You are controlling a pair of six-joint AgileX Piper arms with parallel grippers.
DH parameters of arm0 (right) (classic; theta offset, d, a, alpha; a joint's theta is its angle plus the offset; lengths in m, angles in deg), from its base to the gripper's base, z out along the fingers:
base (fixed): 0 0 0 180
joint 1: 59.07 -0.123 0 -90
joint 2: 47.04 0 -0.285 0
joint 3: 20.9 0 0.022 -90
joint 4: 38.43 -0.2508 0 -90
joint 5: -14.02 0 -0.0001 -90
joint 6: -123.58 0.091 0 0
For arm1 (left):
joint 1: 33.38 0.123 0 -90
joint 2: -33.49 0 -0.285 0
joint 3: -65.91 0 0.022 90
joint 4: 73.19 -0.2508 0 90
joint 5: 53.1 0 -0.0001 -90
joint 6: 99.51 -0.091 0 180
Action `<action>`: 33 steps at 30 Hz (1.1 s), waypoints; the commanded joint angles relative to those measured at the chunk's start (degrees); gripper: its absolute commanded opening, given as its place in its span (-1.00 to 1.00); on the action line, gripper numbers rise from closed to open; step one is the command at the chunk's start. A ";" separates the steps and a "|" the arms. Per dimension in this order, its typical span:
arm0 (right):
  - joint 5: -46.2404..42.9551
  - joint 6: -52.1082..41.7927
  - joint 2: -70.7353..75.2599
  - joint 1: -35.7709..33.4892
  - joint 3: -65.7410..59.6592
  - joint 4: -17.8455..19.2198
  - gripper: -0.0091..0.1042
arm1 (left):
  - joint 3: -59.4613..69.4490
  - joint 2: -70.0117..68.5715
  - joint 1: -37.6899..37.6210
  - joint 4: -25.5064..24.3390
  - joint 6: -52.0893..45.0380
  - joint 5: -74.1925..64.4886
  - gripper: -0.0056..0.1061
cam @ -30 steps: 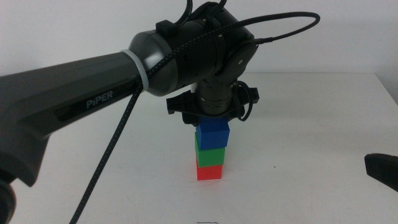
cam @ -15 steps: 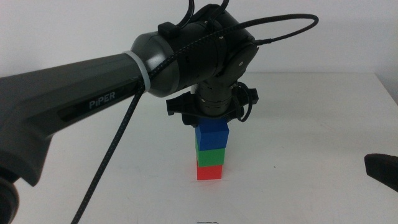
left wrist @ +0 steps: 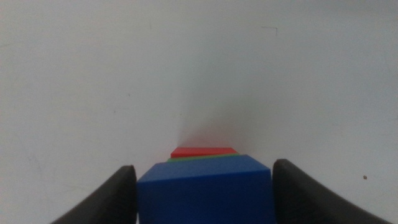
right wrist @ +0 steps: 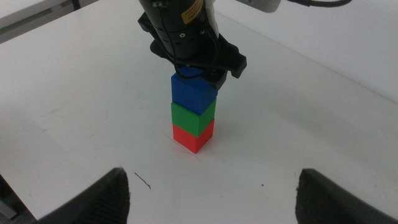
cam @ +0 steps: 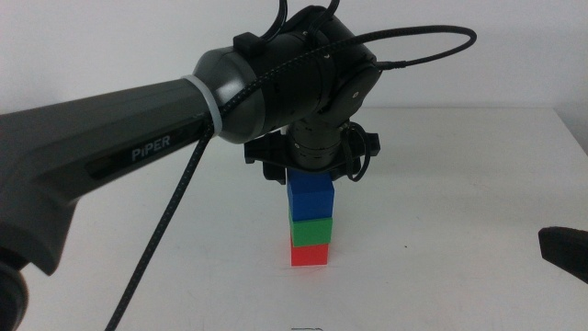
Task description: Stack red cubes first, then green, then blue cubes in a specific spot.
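The red cube [cam: 310, 255] sits on the white table [cam: 441, 184], the green cube [cam: 311, 232] on it and the blue cube [cam: 310, 198] on top, forming a straight stack. My left gripper [cam: 309, 175] hangs right over the stack, open, with its jaws beside the blue cube's top. In the left wrist view the blue cube [left wrist: 205, 196] fills the gap between the jaws, with green [left wrist: 205, 158] and red [left wrist: 204, 151] edges behind it. My right gripper [cam: 562, 248] waits open and empty at the right edge. The stack also shows in the right wrist view [right wrist: 194, 93].
The left arm's dark body [cam: 138, 138] and its cable [cam: 161, 230] span the left half of the middle view. A small dark mark [right wrist: 143, 180] lies on the table near the right gripper.
The left gripper has opened slightly wider. The blue cube now sits squarer on the green one. The right arm has not moved.
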 commanded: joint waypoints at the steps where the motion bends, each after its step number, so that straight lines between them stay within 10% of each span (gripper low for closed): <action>1: -3.78 -0.52 -0.10 0.32 1.41 0.89 0.65 | -1.87 -3.35 -0.13 -1.14 -0.48 1.09 0.42; 19: -3.78 -0.52 -0.10 0.32 1.41 0.89 0.65 | -1.87 -18.72 -0.13 1.61 -19.46 -3.20 0.74; 29: -3.83 -0.52 -0.10 0.32 1.41 0.89 0.65 | 2.10 -35.77 1.85 -5.28 -31.09 -10.21 0.73; 33: -3.77 -0.52 -0.04 0.32 1.41 1.56 0.65 | 8.60 -43.77 14.14 4.68 -40.78 -5.90 0.73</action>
